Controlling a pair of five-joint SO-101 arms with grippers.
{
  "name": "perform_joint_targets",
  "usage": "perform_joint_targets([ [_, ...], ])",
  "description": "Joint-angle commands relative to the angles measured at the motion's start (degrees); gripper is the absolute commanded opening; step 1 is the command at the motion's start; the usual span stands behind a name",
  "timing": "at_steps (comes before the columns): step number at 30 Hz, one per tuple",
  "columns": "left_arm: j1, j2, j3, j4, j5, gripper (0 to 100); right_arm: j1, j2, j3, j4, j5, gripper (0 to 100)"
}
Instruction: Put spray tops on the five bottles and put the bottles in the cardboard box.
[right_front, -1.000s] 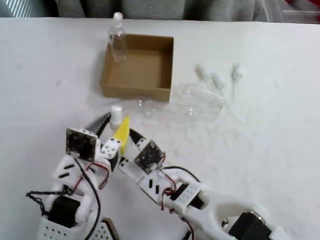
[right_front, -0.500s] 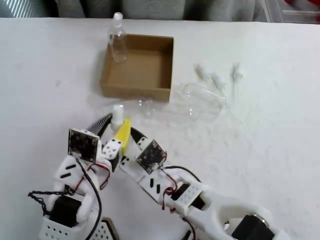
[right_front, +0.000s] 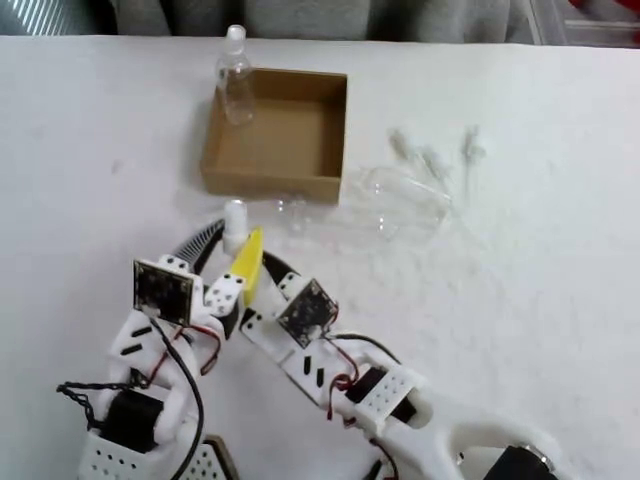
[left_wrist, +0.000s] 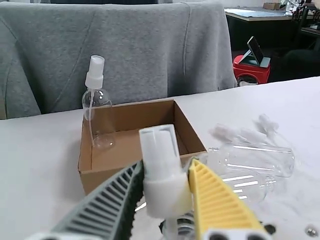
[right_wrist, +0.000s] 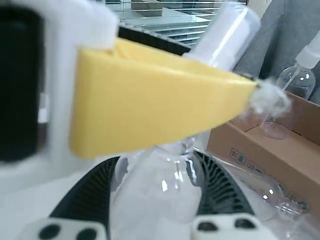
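My left gripper (left_wrist: 165, 172) is shut on a white spray top (left_wrist: 159, 160), gripped between its grey and yellow fingers. The top sits over the neck of a clear bottle (right_wrist: 150, 210), which stands upright with my right gripper (right_wrist: 155, 192) shut on its body. In the high view both grippers meet just in front of the cardboard box (right_front: 275, 140), the left gripper (right_front: 232, 242) over the right one. One bottle with a spray top (right_front: 235, 80) stands in the box's far left corner. Two clear bottles (right_front: 405, 195) lie to the right of the box.
Three loose spray tops (right_front: 435, 155) lie on the white table to the right of the box, behind the lying bottles. A grey cloth-covered chair back (left_wrist: 135, 45) stands beyond the table's far edge. Open table surface stretches to the left and far right.
The spray top in my left gripper has shifted slightly toward the box. The right arm has edged a little along with it. Nothing was let go.
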Motion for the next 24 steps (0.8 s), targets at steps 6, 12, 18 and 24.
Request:
perform_joint_targets([
  [6, -1.10, -0.57, -0.18, -1.23, -0.62, 15, 2.77, -1.80, -3.43, 0.04, 0.00, 1.6],
  [12, -1.10, -0.57, -0.18, -1.23, -0.70, 15, 2.51, -1.63, -4.13, 0.04, 0.00, 1.6],
  [18, -1.01, -0.57, -0.18, -1.32, -0.70, 15, 2.42, -1.63, -5.10, 0.04, 0.00, 1.6],
  [24, -1.10, -0.57, -0.09, -3.69, -2.73, 15, 3.12, -1.36, -9.32, 5.67, 0.00, 1.6],
])
